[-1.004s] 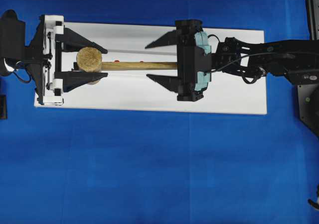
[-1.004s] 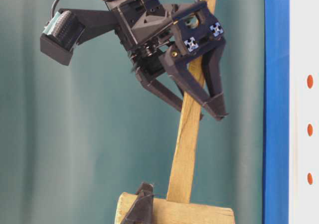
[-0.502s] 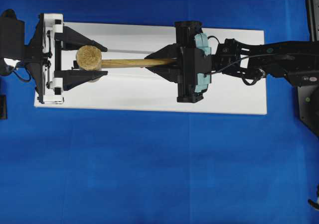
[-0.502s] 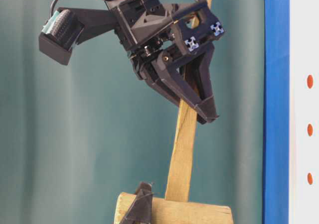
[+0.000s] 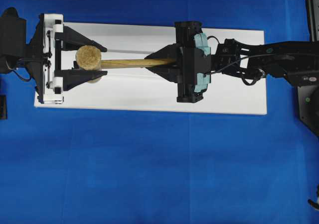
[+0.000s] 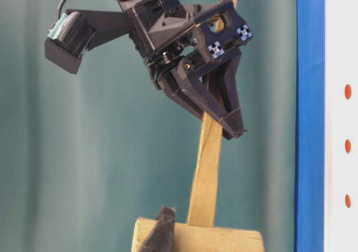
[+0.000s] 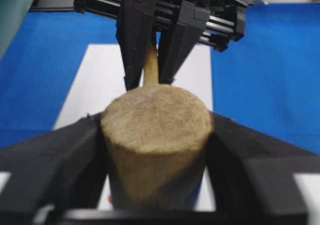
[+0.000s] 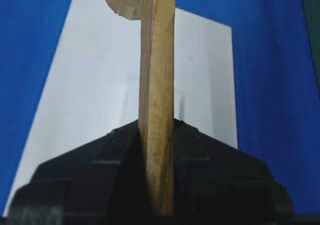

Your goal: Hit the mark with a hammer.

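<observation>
The right gripper has just clamped the hammer handle at frame centre — the left gripper, at frame left, still has its fingers around the head, so the handover is not yet done.

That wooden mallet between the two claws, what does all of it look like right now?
The light-wood mallet has a thick cylindrical head with a rough, fibrous end face and a long flat handle. It hangs above the white board, handle level in the overhead view. The right claw is shut on the handle; the left claw's black fingers flank the head on both sides.
</observation>
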`<state>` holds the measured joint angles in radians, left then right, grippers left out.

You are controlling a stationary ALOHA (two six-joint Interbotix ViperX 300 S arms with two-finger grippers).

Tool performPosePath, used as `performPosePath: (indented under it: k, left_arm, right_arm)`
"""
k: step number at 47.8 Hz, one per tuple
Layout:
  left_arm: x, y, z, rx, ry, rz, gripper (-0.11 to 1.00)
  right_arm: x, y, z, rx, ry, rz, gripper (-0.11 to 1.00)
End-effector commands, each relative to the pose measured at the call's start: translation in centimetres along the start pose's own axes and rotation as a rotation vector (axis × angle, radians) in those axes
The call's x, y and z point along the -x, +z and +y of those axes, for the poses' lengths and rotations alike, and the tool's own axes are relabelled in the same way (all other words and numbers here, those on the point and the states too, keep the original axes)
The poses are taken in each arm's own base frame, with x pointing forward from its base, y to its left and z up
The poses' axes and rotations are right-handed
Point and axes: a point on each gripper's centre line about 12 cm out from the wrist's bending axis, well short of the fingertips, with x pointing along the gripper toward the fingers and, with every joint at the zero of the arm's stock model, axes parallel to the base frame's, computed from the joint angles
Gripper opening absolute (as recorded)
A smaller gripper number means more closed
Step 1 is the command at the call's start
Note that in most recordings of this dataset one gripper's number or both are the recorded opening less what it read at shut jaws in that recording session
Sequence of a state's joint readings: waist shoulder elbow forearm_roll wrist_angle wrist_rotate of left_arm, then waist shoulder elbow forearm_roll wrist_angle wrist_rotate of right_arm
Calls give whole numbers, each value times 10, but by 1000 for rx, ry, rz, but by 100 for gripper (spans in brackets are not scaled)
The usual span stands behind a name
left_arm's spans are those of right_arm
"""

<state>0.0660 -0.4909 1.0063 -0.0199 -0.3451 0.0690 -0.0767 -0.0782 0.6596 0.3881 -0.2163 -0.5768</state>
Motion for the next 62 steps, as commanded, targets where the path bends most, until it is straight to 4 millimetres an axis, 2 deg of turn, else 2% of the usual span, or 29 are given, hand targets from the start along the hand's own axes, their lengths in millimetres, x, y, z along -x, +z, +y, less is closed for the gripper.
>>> performPosePath:
  k: [1,5,9,22,34,43,52,62]
  left_arm:
    - [1,9,1,10,5,-29,61]
    - [1,8,1,7,4,-27,84]
    - [1,9,2,7,7,-29,93]
    - [8,8,3,-1,11,-38,92]
    - [42,9,4,-7,19,-91,91]
    - [70,4,4,-4,17,-65,91]
    - [90,-1,3,-4,12,-22,91]
    - [103,-7,5,-5,21,-2,91]
  right_arm:
    - [2,16,-4,-2,-16,-50,3]
    - [2,15,-5,-4,-17,-48,2]
    - [3,16,-5,-5,-18,-51,2]
    - [10,14,-5,-12,-15,-47,2]
    - [35,3,-5,-73,-16,-28,2]
    - [49,-6,-5,-128,-16,-11,2]
    - [48,-7,-4,-143,-9,3,2]
    - [44,-6,-4,-142,-9,8,2]
